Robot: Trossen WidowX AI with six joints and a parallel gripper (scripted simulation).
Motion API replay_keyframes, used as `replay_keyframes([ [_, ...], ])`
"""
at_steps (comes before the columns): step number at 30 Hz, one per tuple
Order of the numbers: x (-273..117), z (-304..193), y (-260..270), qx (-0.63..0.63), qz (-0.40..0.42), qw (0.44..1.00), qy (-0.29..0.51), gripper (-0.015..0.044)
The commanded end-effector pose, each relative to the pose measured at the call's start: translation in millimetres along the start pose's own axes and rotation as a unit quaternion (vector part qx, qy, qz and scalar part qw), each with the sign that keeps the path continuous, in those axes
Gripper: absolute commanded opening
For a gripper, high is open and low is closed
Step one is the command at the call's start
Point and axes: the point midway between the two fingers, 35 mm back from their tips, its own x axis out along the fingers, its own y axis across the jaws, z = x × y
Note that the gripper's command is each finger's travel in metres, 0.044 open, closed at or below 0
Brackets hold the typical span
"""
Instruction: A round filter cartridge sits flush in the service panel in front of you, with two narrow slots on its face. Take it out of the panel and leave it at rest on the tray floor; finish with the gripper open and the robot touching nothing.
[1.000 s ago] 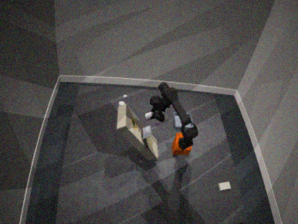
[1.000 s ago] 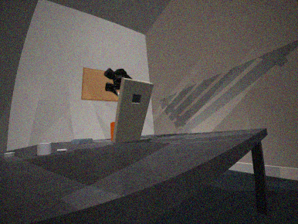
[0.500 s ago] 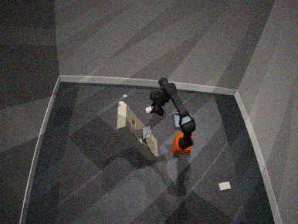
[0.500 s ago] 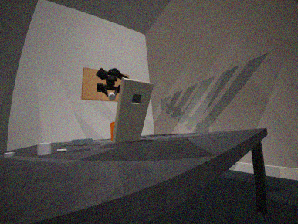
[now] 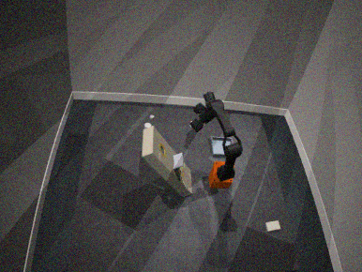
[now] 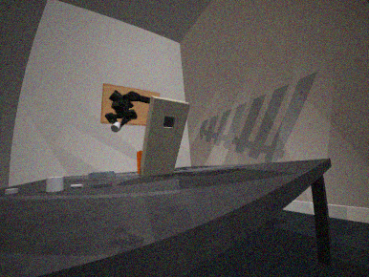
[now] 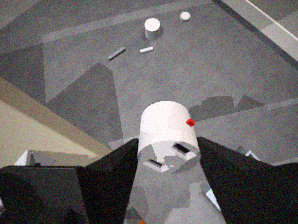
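The white filter cartridge (image 6: 116, 127) (image 7: 166, 120) is out of the panel, its slotted face towards the wrist camera and a small red mark on its side. My gripper (image 7: 168, 146) is shut on it, one finger on each side, and holds it in the air. In the top view the cartridge is mostly hidden by the gripper. The beige service panel (image 5: 148, 142) (image 6: 164, 143) (image 7: 25, 127) stands tilted, with a yellow ring (image 5: 162, 150) on its front. The tray (image 5: 212, 146) (image 6: 101, 175) lies on the table near the arm, apart from the cartridge.
The orange block (image 5: 217, 181) (image 6: 140, 162) is at the arm's base beside the tray. A white cylinder (image 5: 147, 126) (image 6: 54, 184) (image 7: 152, 28), a small white disc (image 5: 152, 116) (image 7: 185, 16) and two thin bars lie beyond the panel. A pale card (image 5: 273, 226) lies at the right.
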Motion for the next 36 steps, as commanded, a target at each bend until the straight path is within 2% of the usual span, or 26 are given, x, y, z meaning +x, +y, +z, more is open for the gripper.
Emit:
replay_keyframes([
  [1,5,-8,-34,0.087,-0.045,0.995,-0.008,0.0000],
  [6,9,-18,-68,0.174,-0.091,0.980,-0.022,0.0000],
  [15,13,-26,-80,0.193,-0.102,0.976,-0.024,0.0000],
  [26,42,-90,-148,0.303,-0.167,0.938,-0.026,0.0000],
  [36,69,-159,-184,0.402,-0.220,0.889,-0.021,0.0000],
])
